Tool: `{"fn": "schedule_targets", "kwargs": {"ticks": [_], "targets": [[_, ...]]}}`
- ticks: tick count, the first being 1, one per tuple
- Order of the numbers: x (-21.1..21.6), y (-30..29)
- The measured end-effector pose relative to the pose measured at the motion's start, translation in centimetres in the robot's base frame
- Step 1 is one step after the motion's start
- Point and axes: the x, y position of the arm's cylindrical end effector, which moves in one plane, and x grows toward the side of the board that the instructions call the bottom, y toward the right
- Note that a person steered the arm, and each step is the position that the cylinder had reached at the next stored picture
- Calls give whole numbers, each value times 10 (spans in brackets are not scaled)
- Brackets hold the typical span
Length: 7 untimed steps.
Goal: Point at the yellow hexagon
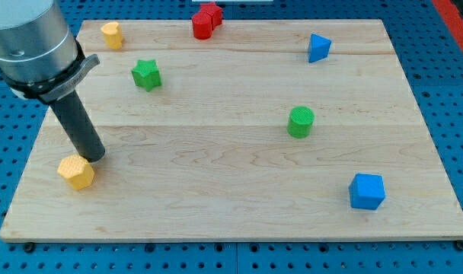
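A yellow hexagon block point(77, 173) lies near the board's lower left. My tip point(95, 157) stands just to its upper right, touching or nearly touching it. A second yellow block point(112, 34), heart-like, sits at the board's top left corner. The dark rod rises from the tip up to the grey arm body at the view's top left.
A green star point(146, 74) lies upper left, a red block point(205, 20) at the top edge, a blue triangular block point(318, 47) upper right, a green cylinder point(300, 122) right of centre, and a blue cube point(366, 191) lower right. The wooden board point(216, 198) sits on a blue pegboard.
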Motion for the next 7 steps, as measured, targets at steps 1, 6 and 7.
{"fn": "schedule_targets", "kwargs": {"ticks": [1, 6, 7], "targets": [[-2, 15], [99, 3], [99, 3]]}}
